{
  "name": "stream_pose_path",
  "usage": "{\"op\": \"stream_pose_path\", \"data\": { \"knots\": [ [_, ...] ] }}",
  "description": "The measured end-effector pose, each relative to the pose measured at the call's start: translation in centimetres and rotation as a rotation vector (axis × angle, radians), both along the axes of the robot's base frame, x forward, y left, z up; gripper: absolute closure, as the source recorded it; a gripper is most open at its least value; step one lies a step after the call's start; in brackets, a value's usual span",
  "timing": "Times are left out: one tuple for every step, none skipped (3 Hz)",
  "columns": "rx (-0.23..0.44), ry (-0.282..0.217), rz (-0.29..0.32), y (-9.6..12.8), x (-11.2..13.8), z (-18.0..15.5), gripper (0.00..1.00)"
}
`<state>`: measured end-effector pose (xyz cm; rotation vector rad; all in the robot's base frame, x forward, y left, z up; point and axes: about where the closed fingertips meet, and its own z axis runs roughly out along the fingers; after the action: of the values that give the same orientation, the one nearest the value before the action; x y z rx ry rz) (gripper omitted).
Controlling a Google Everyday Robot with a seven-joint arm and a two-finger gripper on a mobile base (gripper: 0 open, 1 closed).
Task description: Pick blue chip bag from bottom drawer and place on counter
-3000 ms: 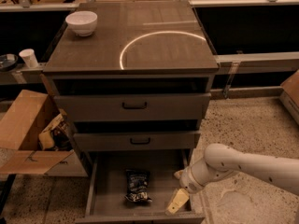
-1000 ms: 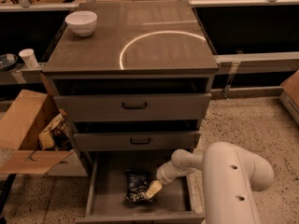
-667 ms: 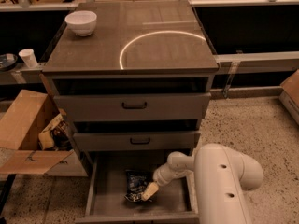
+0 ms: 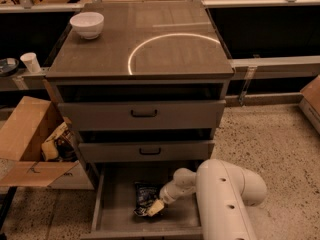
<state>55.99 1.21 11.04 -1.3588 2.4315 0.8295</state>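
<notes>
The blue chip bag (image 4: 144,196) lies crinkled on the floor of the open bottom drawer (image 4: 116,207), left of its middle. My gripper (image 4: 152,208) reaches down into the drawer from the right, its pale tip at the bag's lower right edge, touching or just over it. My white arm (image 4: 226,194) covers the drawer's right side. The counter (image 4: 165,44) above is grey-brown with a thin white circle outline on its right half.
A white bowl (image 4: 87,24) stands on the counter's back left corner. Two upper drawers with black handles (image 4: 144,114) are slightly open above the bottom one. An open cardboard box (image 4: 30,140) with clutter sits on the floor left of the cabinet. A white cup (image 4: 31,62) stands at far left.
My gripper moved left across the drawer from its right side to the chip bag and has settled at the bag's lower right edge. The bag stays in place.
</notes>
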Motion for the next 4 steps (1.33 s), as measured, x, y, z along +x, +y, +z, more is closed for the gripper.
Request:
{"op": "stream_pose_path", "data": {
  "knots": [
    [0.008, -0.013, -0.007, 0.0, 0.2, 1.0, 0.55],
    [0.025, -0.047, -0.036, -0.1, 0.2, 2.3, 0.78],
    [0.092, -0.151, -0.035, -0.9, 0.0, 7.4, 0.99],
    [0.205, -0.257, 0.024, -2.3, -2.3, 14.4, 1.0]
  ]
}}
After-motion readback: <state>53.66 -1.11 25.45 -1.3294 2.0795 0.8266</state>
